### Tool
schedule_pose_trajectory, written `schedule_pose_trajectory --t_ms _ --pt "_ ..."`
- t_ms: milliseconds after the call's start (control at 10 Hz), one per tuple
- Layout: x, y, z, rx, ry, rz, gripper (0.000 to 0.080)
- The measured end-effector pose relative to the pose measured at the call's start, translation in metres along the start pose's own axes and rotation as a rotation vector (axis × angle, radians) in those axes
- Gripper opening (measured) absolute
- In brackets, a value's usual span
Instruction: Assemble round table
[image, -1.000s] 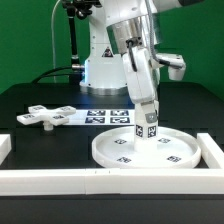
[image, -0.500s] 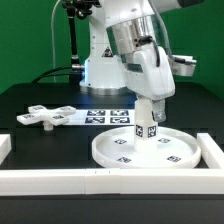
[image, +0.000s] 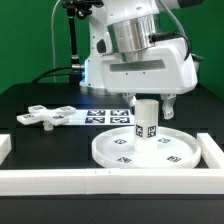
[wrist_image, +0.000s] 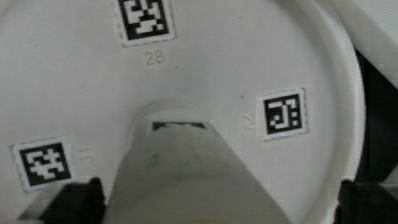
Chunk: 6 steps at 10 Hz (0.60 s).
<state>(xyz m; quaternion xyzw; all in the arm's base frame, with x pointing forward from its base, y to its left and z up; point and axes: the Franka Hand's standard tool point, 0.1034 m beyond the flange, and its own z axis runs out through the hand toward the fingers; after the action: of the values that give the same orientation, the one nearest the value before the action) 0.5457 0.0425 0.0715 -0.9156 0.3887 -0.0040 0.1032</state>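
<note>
Post (image: 146, 122) upright at centre of disc (image: 185, 152). Gripper (image: 152, 99) around post's upper part, jaws spread wide, nothing held. Step judged: seating post in disc. Next move calls for closing on post and twisting (foot (image: 42, 116) lies untouched, exterior view's left).

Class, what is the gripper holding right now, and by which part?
Nothing: the gripper stands open around the upright post, its fingers clear of the post's sides.
</note>
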Motion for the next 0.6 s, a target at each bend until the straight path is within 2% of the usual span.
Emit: schedule_pose_trajectory --t_ms 100,600 --pt "-0.0006 -0.0005 0.0003 -0.007 0.007 -0.088 0.0649" --pt "0.0009 0.0018 0.0012 -0.01 0.005 -0.385 0.0649"
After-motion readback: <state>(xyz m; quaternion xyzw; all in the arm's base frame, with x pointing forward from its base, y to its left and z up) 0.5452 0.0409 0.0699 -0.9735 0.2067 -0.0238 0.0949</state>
